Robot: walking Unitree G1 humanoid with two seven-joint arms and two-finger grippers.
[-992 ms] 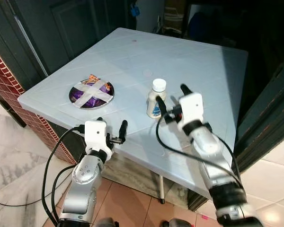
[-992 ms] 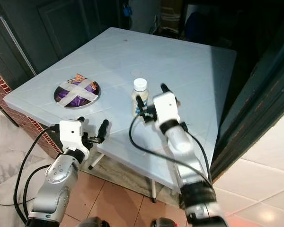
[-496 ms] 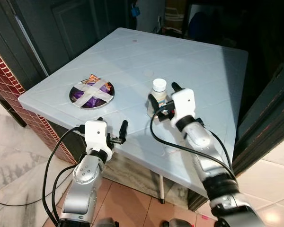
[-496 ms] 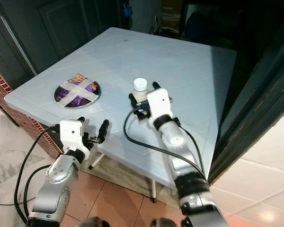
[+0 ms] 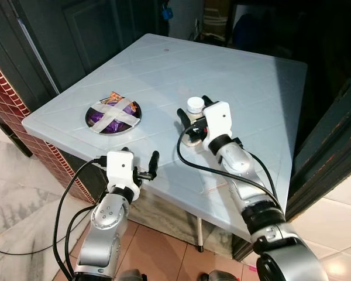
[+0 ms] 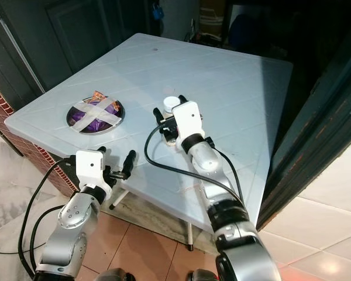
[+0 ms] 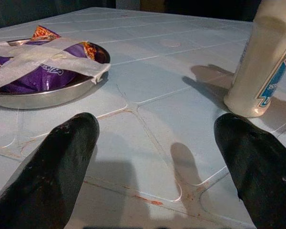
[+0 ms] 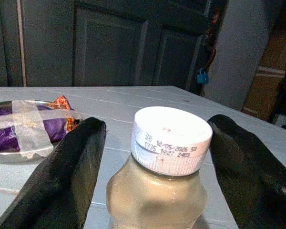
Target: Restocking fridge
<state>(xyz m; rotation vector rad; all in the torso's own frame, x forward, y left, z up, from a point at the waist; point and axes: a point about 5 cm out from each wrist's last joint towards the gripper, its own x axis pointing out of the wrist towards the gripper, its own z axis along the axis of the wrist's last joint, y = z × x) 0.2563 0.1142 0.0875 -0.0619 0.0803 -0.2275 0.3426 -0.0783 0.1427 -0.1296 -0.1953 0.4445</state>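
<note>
Your right gripper (image 8: 152,167) straddles the bottle (image 8: 164,191) mid-desk (image 5: 263,82), fingers apart, not yet clamped; close off-centre and you'll tip it, since it's tall w/ a narrow base; left gripper (image 7: 157,157) idle at the desk edge, fingers apart.

White table (image 5: 251,82), brick wall (image 5: 3,93), tiled floor (image 5: 23,193), perhaps marble.

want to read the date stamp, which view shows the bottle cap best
The right wrist view: the bottle cap sits close between the open right gripper, print legible. Eye views show it tiny; left wrist view cuts it off.
</note>
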